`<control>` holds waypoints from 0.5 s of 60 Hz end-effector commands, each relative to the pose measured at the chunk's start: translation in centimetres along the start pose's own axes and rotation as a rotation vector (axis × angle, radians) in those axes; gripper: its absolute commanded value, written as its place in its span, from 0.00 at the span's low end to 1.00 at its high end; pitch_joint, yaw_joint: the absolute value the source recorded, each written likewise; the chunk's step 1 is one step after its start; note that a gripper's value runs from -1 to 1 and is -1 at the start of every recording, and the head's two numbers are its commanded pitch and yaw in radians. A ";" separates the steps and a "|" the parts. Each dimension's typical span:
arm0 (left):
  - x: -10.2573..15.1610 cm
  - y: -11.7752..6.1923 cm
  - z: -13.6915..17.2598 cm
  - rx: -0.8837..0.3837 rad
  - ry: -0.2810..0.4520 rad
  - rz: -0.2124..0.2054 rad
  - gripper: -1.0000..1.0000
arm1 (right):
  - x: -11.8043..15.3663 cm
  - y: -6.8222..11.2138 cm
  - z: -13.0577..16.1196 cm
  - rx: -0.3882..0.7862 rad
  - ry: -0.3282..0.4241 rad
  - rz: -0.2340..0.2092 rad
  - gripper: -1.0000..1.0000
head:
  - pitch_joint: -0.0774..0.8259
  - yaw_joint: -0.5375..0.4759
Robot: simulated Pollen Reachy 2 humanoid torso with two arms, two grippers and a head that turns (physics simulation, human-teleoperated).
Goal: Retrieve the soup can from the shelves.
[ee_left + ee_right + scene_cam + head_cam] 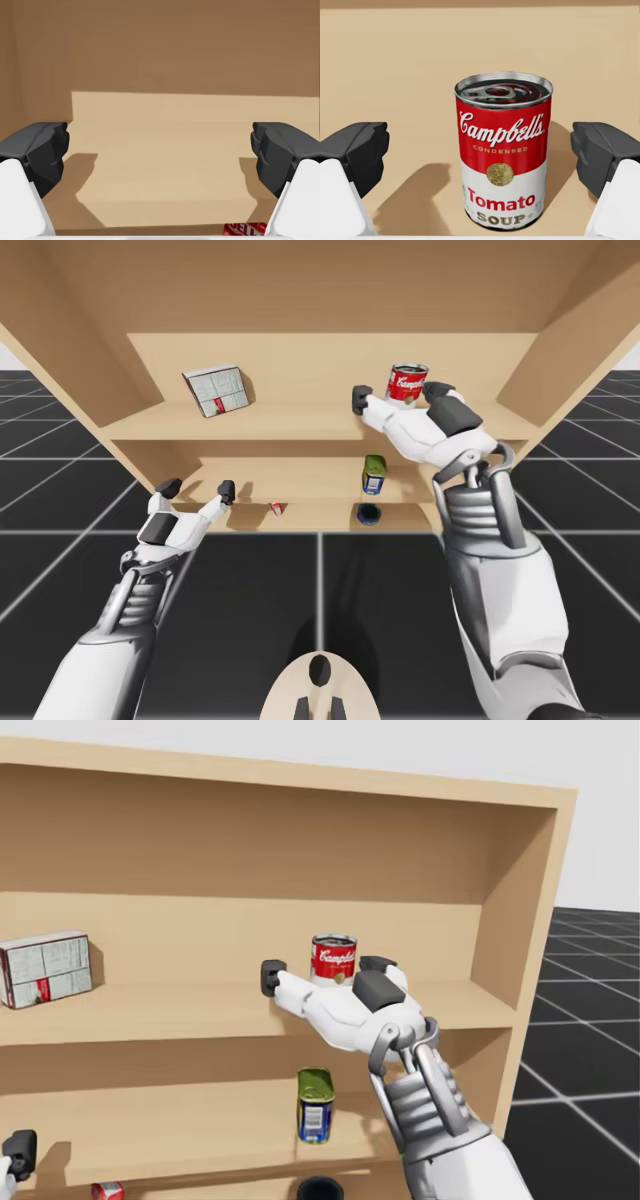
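right gripper (480, 150) wide open, red and white soup can (503, 165) standing upright between its fingers, untouched, on the upper shelf (300, 420), left gripper (198, 488) also open, empty, by a lower shelf

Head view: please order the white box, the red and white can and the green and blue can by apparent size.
1. white box: clearly largest.
2-3. green and blue can and red and white can: nearly alike, the first taller, the second wider; not ranked.
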 end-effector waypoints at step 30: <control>-0.1 0.1 0.0 0.000 0.002 0.006 0.00 | 1.3 0.1 -0.7 -0.021 -0.044 0.028 1.00 | 0.24 0.32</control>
